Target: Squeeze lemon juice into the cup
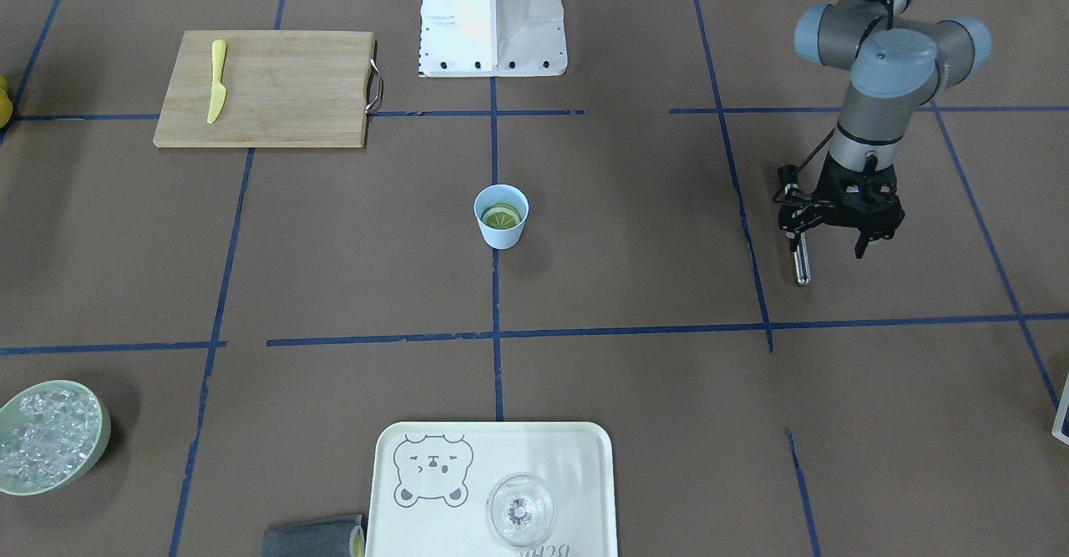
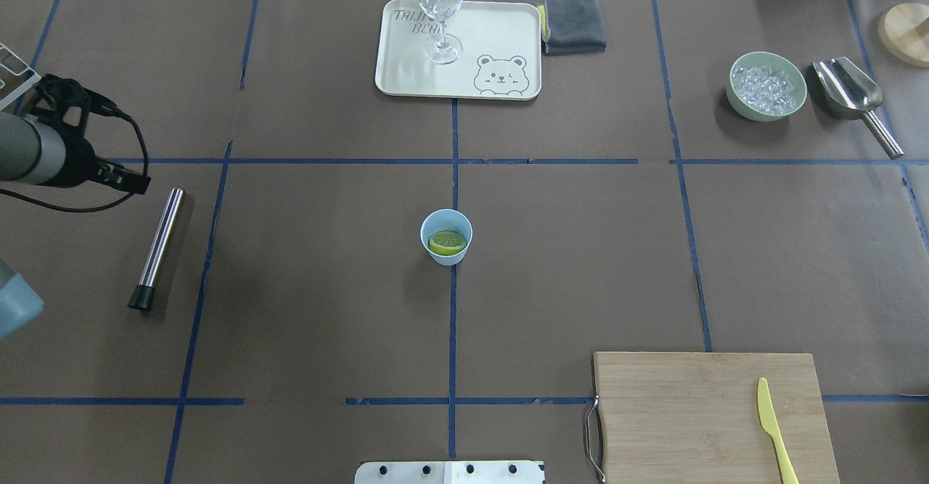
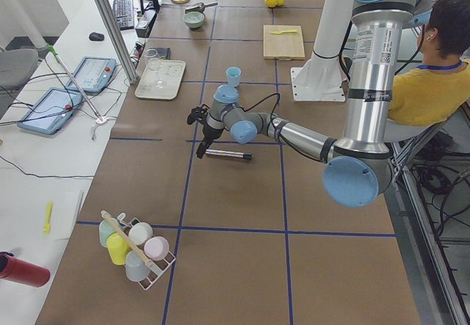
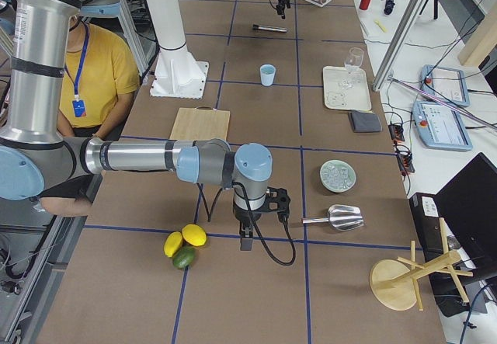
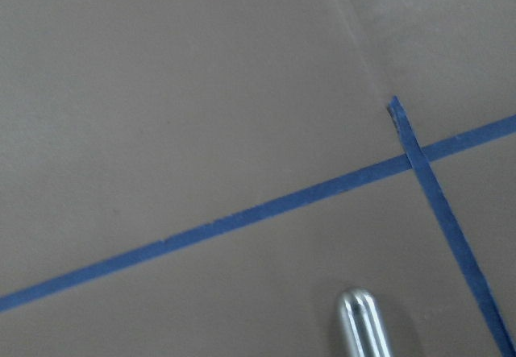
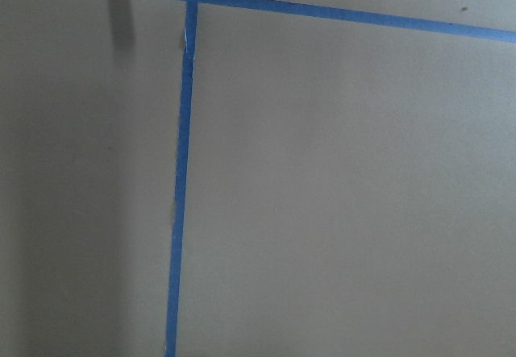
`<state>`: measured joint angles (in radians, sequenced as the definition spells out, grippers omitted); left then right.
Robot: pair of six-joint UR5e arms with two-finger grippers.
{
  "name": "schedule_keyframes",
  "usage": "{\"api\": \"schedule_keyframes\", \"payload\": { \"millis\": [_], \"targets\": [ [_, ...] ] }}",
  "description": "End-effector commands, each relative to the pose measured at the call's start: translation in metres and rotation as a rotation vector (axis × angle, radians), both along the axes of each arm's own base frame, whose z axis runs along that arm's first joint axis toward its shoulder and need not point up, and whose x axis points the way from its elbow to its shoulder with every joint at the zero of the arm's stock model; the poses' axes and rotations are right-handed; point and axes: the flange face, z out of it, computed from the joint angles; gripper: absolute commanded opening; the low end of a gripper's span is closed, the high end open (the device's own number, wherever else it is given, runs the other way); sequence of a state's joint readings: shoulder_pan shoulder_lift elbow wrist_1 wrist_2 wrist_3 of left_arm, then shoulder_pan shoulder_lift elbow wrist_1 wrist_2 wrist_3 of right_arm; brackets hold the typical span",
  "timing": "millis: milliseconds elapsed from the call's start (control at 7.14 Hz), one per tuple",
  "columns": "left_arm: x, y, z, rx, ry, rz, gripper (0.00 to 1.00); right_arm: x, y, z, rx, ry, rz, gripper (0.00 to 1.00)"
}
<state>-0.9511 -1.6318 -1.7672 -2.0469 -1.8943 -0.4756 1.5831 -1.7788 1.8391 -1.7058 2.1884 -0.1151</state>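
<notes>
The light blue cup (image 1: 501, 237) stands upright at the middle of the table, on a blue tape line; it also shows in the overhead view (image 2: 430, 226). The half lemon (image 1: 502, 216) lies inside the cup with its cut face up (image 2: 447, 242). My left gripper (image 1: 831, 238) hangs open and empty far to the cup's side, just above the table. My right gripper (image 4: 247, 239) shows only in the exterior right view, low over the table far from the cup; it is open.
A steel muddler (image 2: 160, 244) lies by the left gripper. A cutting board (image 1: 267, 88) bears a yellow toy knife (image 1: 217, 81). A tray (image 1: 493, 448) holds a clear glass (image 1: 519, 509). A green bowl of ice (image 2: 768, 85), a scoop (image 2: 849, 88) and whole citrus fruits (image 4: 185, 243) lie at the right end.
</notes>
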Motion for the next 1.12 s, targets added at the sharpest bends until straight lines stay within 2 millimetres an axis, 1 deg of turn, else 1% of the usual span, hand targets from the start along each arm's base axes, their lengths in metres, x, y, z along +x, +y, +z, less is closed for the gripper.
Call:
{"api": "schedule_keyframes", "payload": {
  "millis": [0,140,280,420,560,700,840,980],
  "targets": [
    [-0.119,-0.025,0.018,-0.032,0.092,0.135,1.00,0.000,0.000,0.001,-0.002,-0.001,0.000,1.00],
    [-0.170,-0.007,0.060,-0.112,0.035,0.160,1.00,0.000,0.000,0.001,-0.002,-0.001,0.000,1.00],
    [-0.215,-0.001,0.084,-0.242,-0.009,0.149,1.00,0.000,0.001,0.002,-0.005,-0.001,0.000,1.00],
    [-0.256,0.008,0.096,-0.335,-0.029,0.149,1.00,0.000,0.003,0.003,-0.008,-0.002,0.000,1.00],
    [-0.296,0.028,0.119,-0.302,-0.043,0.172,1.00,0.000,0.004,0.004,-0.010,-0.002,0.000,1.00],
    [-0.332,0.062,0.148,-0.301,-0.031,0.167,1.00,0.000,0.005,0.004,-0.011,-0.002,0.000,1.00],
    [-0.334,0.064,0.152,-0.309,-0.026,0.162,1.00,0.000,0.006,0.005,-0.012,-0.002,-0.001,1.00],
    [-0.331,0.065,0.155,-0.325,0.016,0.154,1.00,0.000,0.006,0.004,-0.007,-0.003,-0.006,1.00]
  ]
}}
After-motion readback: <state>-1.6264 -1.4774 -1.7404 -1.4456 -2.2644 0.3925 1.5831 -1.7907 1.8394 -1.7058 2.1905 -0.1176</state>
